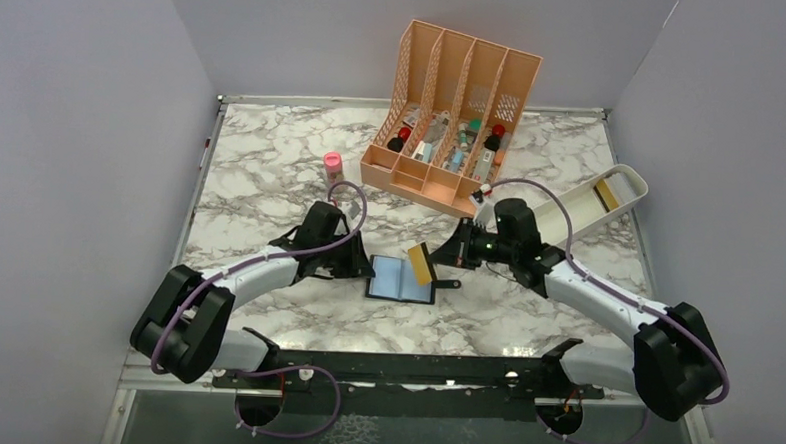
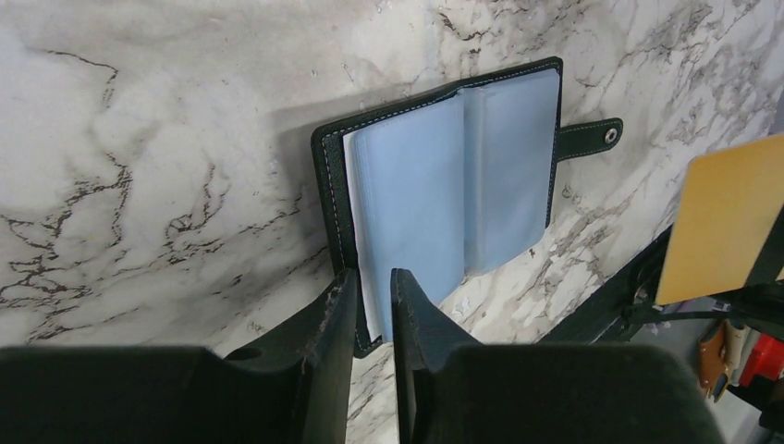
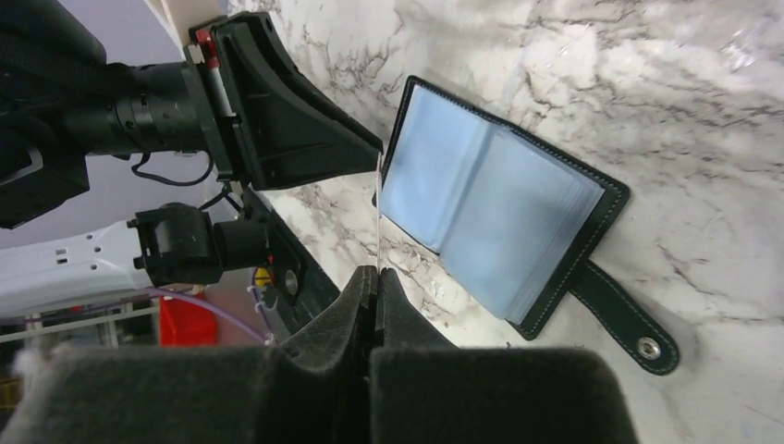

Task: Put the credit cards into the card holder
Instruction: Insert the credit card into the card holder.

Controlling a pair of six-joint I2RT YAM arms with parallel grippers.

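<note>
open black card holder (image 1: pixel 401 279), gold credit card (image 1: pixel 422 264)

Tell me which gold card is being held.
The gold card pinched in the right claw near the card holder; the other lies in the white tray.

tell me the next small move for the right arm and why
Probably lower the right gripper so the gold card tips edge-first into a sleeve of the open card holder. The card is pinched above the holder, not yet inside, and the left gripper is closing on the holder's edge.
</note>
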